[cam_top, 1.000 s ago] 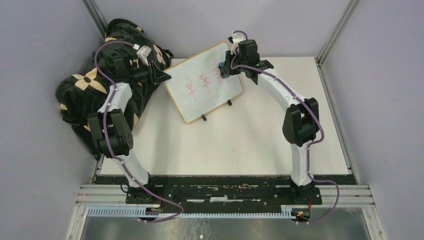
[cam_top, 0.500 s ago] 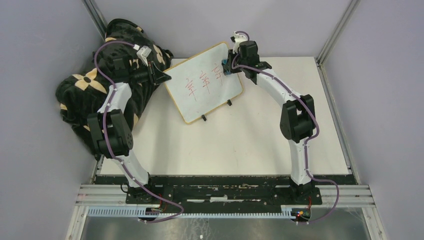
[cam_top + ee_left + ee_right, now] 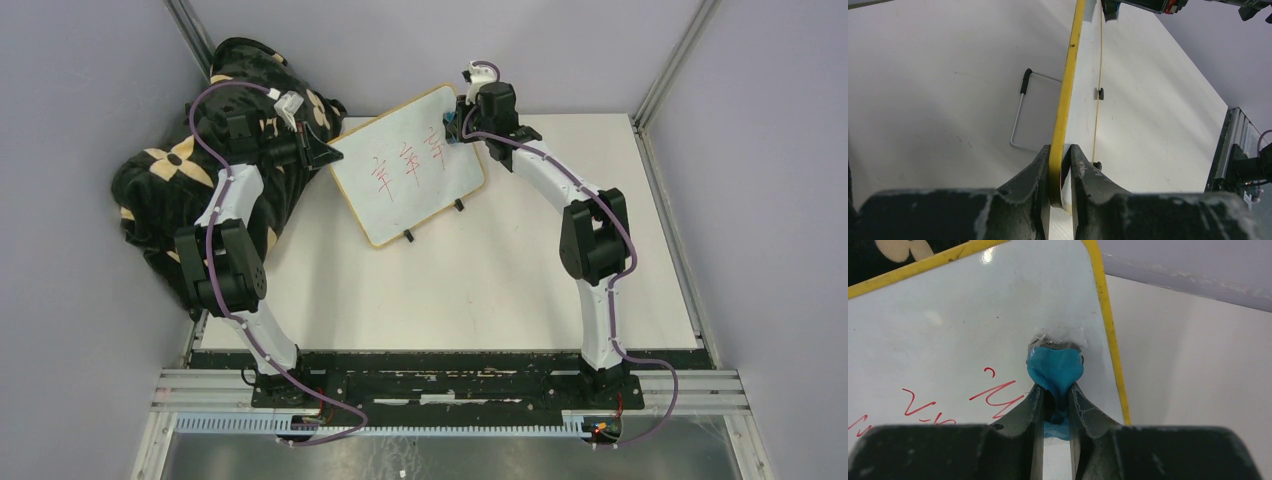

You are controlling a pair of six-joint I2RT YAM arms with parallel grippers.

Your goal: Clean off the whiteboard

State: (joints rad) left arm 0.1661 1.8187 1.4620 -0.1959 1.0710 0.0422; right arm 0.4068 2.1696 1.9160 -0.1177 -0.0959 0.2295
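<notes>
Blue eraser (image 3: 1055, 367), soft and capped with a clear film, sits pinched in the right tool (image 3: 1055, 400), whose jaws stand narrow around it. Its tip touches the whiteboard (image 3: 400, 200) close to the top right corner, with the yellow-tan frame just beside it on the right. Red writing (image 3: 405, 165) runs in three clusters across the middle of the board. The nearest strokes lie just below and left of the eraser, and all look unwiped. The erasing seems barely begun, with almost the whole job left.

At the opposite end, the left tool (image 3: 1060, 170) is clamped on the board's left frame edge, steadying it. The board stands propped toward the rear of the counter (image 3: 450, 290), left of centre, with a wire stand (image 3: 1018, 115) behind it.

Room to sweep lies leftward and downward over the white face. A stroke to the right would run off the frame at once. The back wall is near behind the board, and a black patterned cloth (image 3: 165, 190) fills the left rear corner behind the left arm. Bare counter spreads in front.
</notes>
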